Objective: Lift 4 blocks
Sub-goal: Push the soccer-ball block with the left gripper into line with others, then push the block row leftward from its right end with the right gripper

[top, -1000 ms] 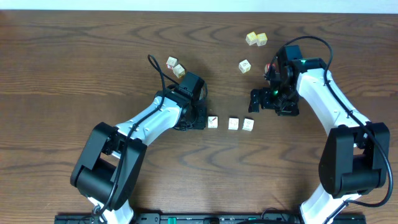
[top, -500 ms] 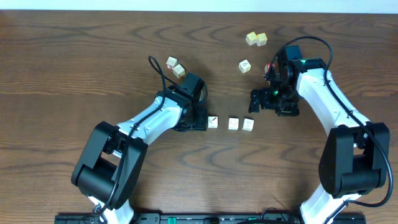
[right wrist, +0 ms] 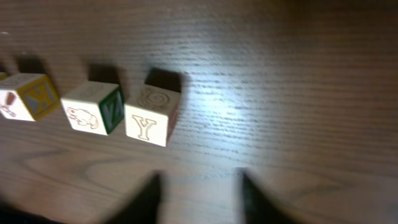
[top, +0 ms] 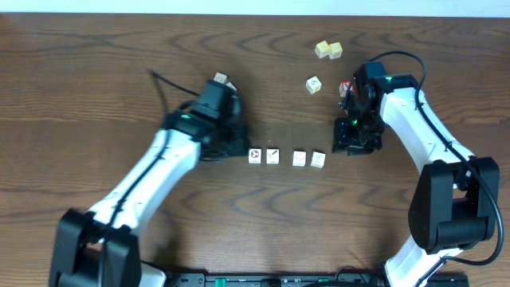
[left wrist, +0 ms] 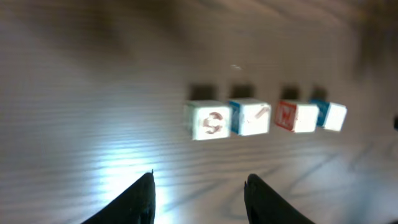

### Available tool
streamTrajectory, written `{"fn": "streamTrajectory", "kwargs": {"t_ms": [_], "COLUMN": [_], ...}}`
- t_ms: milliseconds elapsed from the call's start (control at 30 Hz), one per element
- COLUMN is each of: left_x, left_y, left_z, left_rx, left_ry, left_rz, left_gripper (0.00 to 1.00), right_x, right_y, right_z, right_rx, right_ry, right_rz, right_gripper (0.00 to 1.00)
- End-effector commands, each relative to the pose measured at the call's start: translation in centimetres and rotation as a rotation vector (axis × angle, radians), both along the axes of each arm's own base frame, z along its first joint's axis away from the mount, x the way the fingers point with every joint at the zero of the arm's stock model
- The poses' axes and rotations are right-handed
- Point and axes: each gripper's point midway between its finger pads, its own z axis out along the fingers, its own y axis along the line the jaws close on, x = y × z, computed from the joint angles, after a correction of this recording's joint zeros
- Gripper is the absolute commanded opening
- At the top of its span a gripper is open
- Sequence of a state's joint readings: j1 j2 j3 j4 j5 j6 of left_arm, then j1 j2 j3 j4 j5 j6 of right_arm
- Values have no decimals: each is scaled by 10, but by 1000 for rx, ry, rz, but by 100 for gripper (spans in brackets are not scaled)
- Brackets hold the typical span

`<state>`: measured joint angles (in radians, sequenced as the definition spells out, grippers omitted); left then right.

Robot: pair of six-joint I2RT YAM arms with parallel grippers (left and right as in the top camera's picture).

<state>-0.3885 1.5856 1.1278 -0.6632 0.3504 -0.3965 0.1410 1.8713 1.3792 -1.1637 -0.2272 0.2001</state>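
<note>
Four pale blocks lie in a row on the table: block one (top: 254, 155), block two (top: 272, 155), block three (top: 299, 158), block four (top: 318, 159). A small gap splits them into two pairs. The left wrist view shows the same row, from the near block (left wrist: 207, 120) to the far one (left wrist: 329, 116). My left gripper (top: 237, 146) (left wrist: 200, 186) is open and empty, a short way left of the row. My right gripper (top: 348, 142) (right wrist: 200, 196) hovers right of the row, its blurred jaws apart with only wood between them. The end block (right wrist: 151, 119) shows a Y.
Two yellowish cubes (top: 328, 50) sit at the back. Another cube (top: 314, 84) lies nearer, and a red-faced cube (top: 345, 86) shows beside the right arm. Two cubes peek out behind the left arm. Dark wooden table (top: 96, 96) all round.
My left arm has drawn back up and to the left, uncovering a fourth block at the row's left end. The right gripper has turned and its jaws have come closer together.
</note>
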Motion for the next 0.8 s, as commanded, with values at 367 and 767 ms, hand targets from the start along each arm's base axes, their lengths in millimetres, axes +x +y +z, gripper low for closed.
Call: {"fn": "streamTrajectory", "kwargs": {"t_ms": [367, 767], "left_x": [8, 7], "left_y": [90, 91], "left_z": [-13, -13], "left_rx": [115, 122], "left_ry": [74, 74], "left_rz": [244, 246], "left_gripper": [33, 34], "right_x": [-15, 2], "right_y": [17, 61], "right_z": [-57, -58], "right_rx": [43, 121], "right_ry": [9, -85], "right_rz": [-183, -167], "right_gripper": [1, 1]}}
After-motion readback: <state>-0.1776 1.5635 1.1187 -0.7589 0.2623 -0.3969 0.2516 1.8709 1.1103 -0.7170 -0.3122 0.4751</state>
